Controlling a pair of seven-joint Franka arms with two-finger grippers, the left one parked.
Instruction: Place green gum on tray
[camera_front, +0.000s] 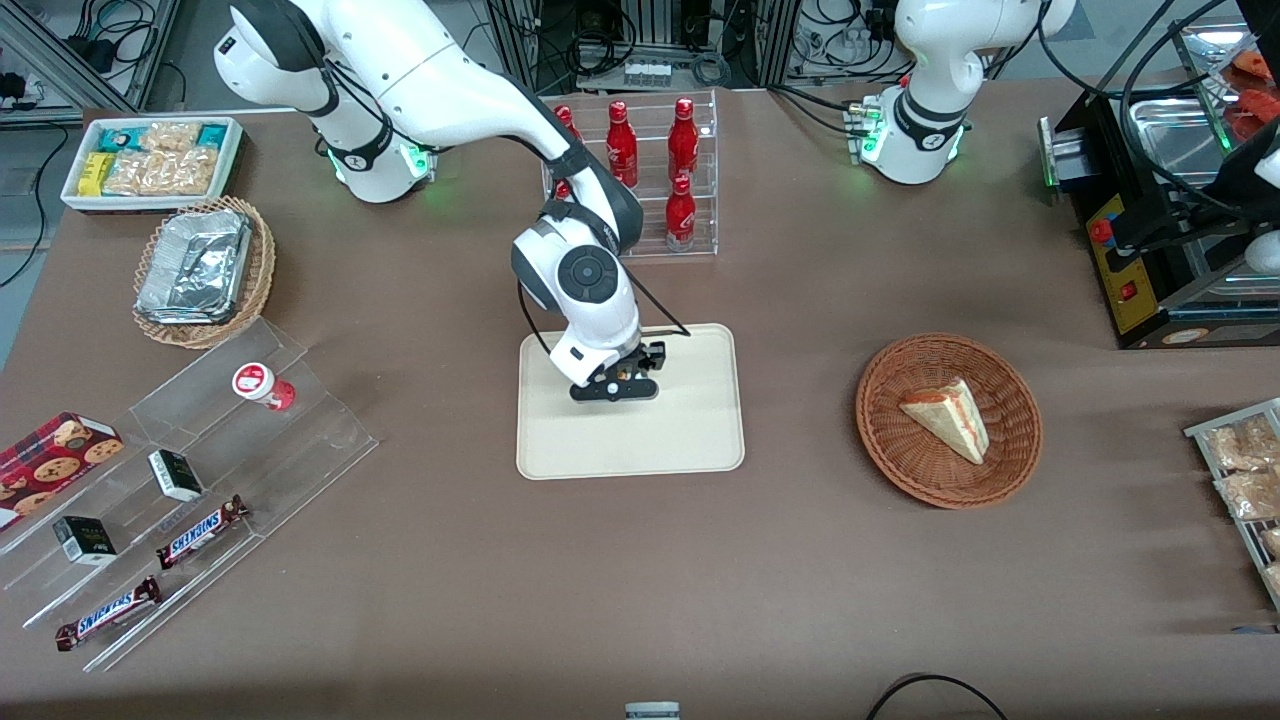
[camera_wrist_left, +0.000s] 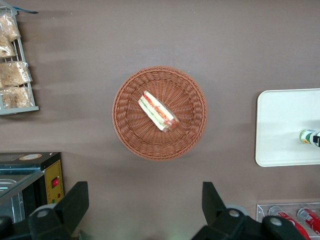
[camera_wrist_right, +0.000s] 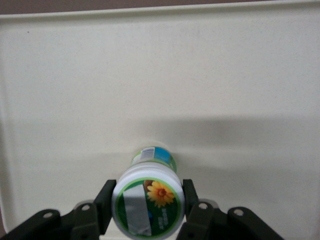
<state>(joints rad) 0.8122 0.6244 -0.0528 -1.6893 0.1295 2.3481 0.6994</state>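
Note:
The green gum (camera_wrist_right: 147, 202) is a white canister with a green-and-white flower lid. In the right wrist view it stands between my gripper's (camera_wrist_right: 147, 199) two black fingers (camera_wrist_right: 106, 200), which press against its lid on both sides. Its base is at or just above the cream-beige tray (camera_wrist_right: 150, 75); I cannot tell whether it touches. In the front view the gripper (camera_front: 615, 388) is low over the tray (camera_front: 690, 440), in the part farther from the camera, and hides the gum. The left wrist view shows the gum (camera_wrist_left: 310, 136) over the tray (camera_wrist_left: 285, 120).
A clear rack with red bottles (camera_front: 650, 180) stands just past the tray, farther from the camera. A wicker basket (camera_front: 880, 420) with a sandwich lies toward the parked arm's end. A stepped acrylic rack (camera_front: 330, 430) with a red-lidded canister (camera_front: 262, 384) lies toward the working arm's end.

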